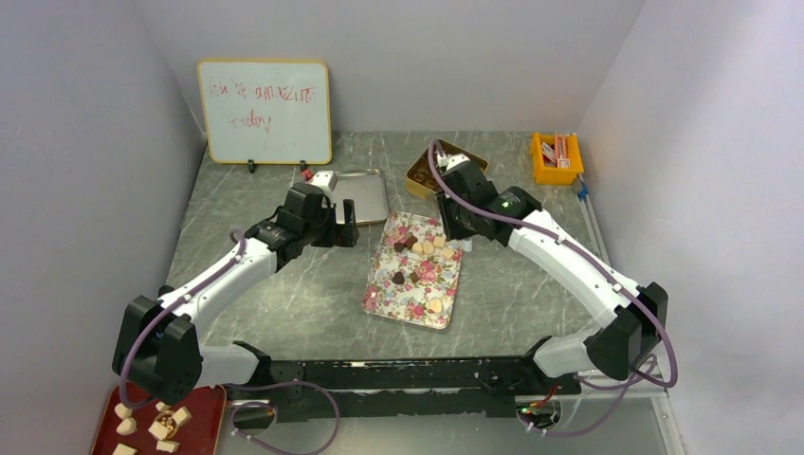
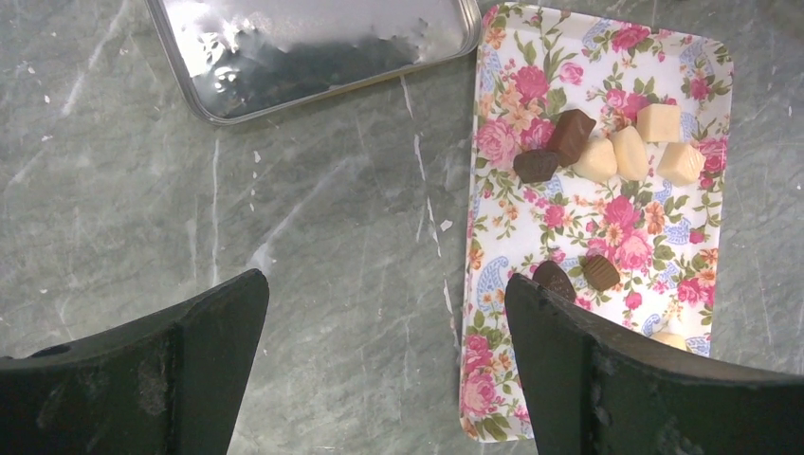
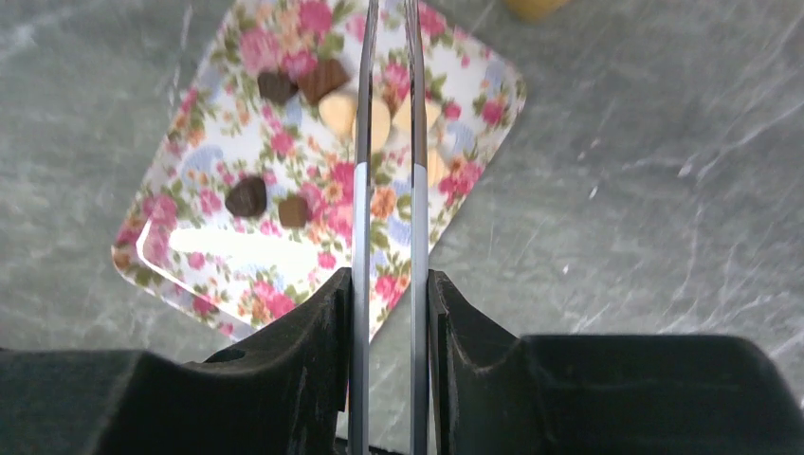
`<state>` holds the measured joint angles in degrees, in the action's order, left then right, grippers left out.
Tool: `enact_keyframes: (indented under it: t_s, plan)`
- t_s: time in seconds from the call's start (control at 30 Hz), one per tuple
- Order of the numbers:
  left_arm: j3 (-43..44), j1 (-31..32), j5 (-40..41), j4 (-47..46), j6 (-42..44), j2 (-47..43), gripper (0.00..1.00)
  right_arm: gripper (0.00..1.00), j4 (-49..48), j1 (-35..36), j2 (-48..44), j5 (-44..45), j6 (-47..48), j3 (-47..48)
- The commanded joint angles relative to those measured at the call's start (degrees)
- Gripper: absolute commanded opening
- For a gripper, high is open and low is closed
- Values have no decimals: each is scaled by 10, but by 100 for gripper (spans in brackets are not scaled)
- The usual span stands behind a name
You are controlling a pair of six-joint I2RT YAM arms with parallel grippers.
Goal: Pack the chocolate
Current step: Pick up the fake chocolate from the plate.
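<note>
Clearly, chocolate (image 3: 248, 196) lies ahead of right jaws (gripping tweezers (image 3: 363, 190)).

**Tray mid-table, tins and bin behind it**

The tray (image 1: 389, 299) lies at the middle of the table (image 1: 284, 294). The chocolate (image 1: 424, 246) lies on it: a cluster at the far end, two pieces near the middle, and one by the front edge. A pan (image 1: 365, 194) lies behind it to the left, and an open tin (image 1: 419, 180) behind it to the right. A bin (image 1: 555, 175) sits at the far right, and a whiteboard (image 1: 265, 112) stands at the far left. The left claw (image 2: 386, 289) hangs just left of the tray. The right claw (image 3: 389, 280), with tweezers (image 3: 365, 142) clamped in it, is at the tray's far right corner. A second tray (image 1: 204, 417) with chunks (image 1: 152, 428) on it lies by the left arm's base.
</note>
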<state>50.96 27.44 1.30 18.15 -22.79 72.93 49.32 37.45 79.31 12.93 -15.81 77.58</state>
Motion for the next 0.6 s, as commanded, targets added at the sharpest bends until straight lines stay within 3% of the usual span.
enact_keyframes:
  t_s: [0.0, 0.57]
  plan:
    - [-6, 7, -8, -20, -15, -2, 100, 31, 23, 13, -35, -2, -37, -41]
    - [-12, 20, -8, -17, -19, -8, 100, 38, 23, 34, -15, 9, -81, -86]
